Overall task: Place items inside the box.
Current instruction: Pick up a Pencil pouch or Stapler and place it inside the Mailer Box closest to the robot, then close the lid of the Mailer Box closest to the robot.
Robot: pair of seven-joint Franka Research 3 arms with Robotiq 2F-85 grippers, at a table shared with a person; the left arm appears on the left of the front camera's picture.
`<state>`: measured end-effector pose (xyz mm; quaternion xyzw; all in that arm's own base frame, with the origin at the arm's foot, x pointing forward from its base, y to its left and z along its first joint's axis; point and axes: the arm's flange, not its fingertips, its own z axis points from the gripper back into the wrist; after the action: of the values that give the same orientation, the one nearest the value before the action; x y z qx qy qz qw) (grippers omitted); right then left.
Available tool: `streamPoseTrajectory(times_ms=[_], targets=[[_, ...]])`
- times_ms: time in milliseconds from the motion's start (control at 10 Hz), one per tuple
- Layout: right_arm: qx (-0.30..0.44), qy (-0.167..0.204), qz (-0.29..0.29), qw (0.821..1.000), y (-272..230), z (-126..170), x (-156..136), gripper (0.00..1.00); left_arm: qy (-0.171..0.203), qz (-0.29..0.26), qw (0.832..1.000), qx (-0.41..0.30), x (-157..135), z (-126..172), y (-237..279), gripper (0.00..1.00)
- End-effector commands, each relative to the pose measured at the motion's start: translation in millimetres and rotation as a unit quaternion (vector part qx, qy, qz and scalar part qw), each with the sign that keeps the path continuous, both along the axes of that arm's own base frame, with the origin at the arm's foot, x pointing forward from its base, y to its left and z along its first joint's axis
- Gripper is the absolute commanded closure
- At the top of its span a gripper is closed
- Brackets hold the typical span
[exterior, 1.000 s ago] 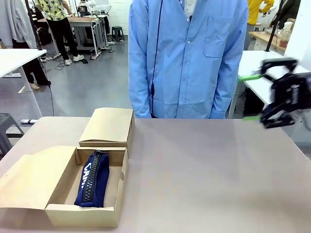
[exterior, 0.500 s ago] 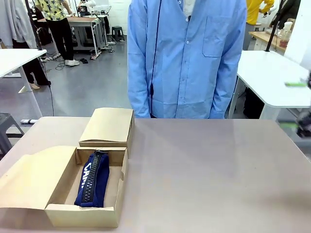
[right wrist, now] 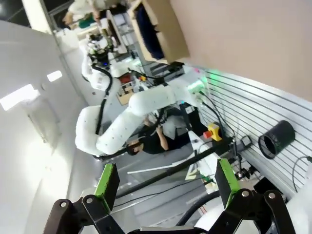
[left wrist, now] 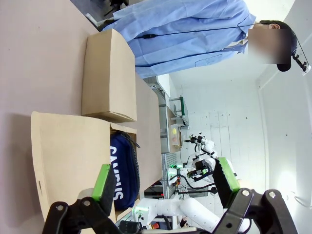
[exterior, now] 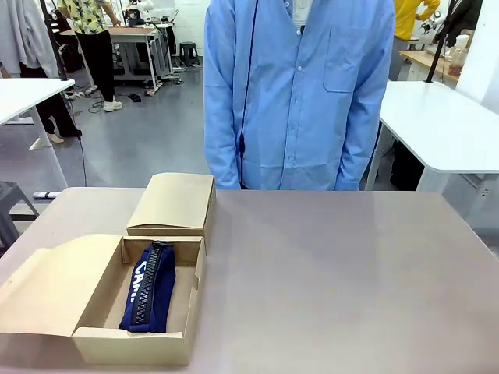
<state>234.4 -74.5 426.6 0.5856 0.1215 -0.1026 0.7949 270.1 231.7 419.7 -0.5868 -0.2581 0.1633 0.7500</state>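
A navy zip pencil case (exterior: 147, 287) with white "CAMPUS" lettering lies in the open cardboard box (exterior: 93, 344) at the table's near left. In the left wrist view, my left gripper (left wrist: 164, 180) is open and holds nothing. It hangs back from that box (left wrist: 63, 156), where the navy case (left wrist: 124, 170) shows. My right gripper (right wrist: 166, 184) is also open and holds nothing, far from the box (right wrist: 168, 36). The grey case, the staplers and the yellow knife are out of view.
A closed cardboard box (exterior: 175, 202) sits just behind the open one. A person in a blue shirt (exterior: 300, 93) stands at the far edge, hands out of sight. The bare tabletop (exterior: 335, 273) stretches to the right.
My right gripper, seen at the right edge a second ago, has drawn off to the right and out of the front view. The boxes and the navy case have not moved.
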Motion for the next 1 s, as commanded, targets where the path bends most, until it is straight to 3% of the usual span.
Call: streamPoseTrajectory(times_ms=[0,700,800,900], targets=[[0.041,-0.012,-0.024,0.999,1.7,5.9,9.1,0.00,-0.011,-0.001,1.000,-0.001,-1.4,0.2,-0.7,0.00],[0.041,-0.012,-0.024,0.999,1.7,5.9,9.1,0.00,0.000,0.000,1.000,0.000,0.0,-0.1,0.0,0.00],[0.041,-0.012,-0.024,0.999,1.7,5.9,9.1,0.00,-0.072,-0.063,0.994,0.052,21.1,4.2,-18.0,0.00],[0.041,-0.012,-0.024,0.999,1.7,5.9,9.1,0.00,-0.170,-0.173,0.961,0.132,49.2,-0.3,-51.8,0.00]])
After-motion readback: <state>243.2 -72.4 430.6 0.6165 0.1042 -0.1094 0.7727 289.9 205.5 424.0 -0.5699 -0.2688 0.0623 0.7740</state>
